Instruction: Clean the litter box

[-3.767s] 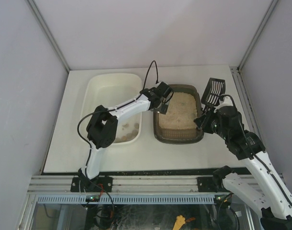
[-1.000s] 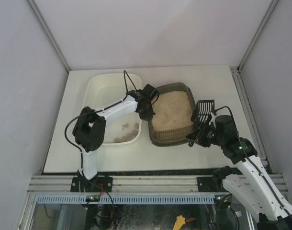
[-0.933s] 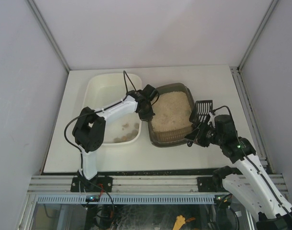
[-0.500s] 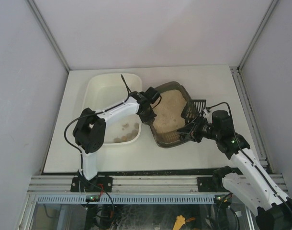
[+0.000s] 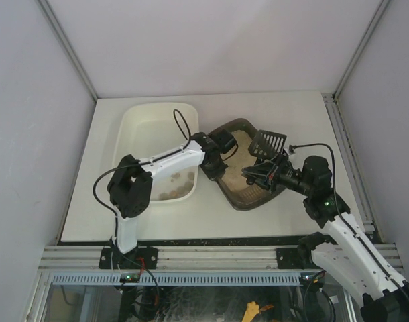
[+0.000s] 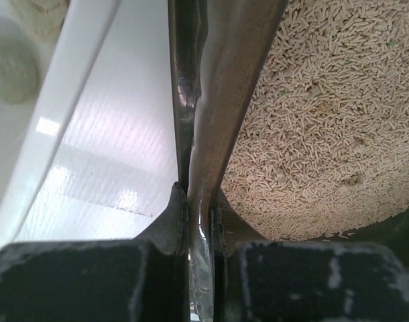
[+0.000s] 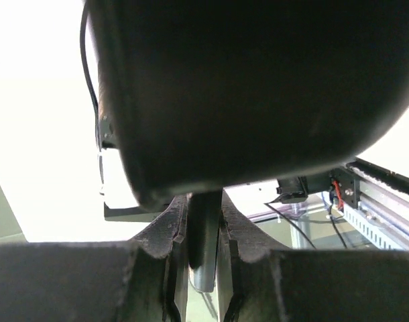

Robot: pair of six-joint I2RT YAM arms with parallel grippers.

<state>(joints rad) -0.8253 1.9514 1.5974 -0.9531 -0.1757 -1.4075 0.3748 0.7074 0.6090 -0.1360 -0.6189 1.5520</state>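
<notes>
Left gripper (image 6: 194, 201) clamped on box (image 5: 241, 198) rim, right gripper (image 7: 204, 228) clamped on scoop (image 5: 267, 141) handle; box skewed mid-table (image 5: 291, 114), so a rim slip could dump litter (image 6: 312, 134).

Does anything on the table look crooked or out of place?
The litter box sits askew, turned diagonally to the white tub beside it. The left gripper is shut on its rim; the right gripper holds the black scoop by its right side. No spilled litter shows.
</notes>
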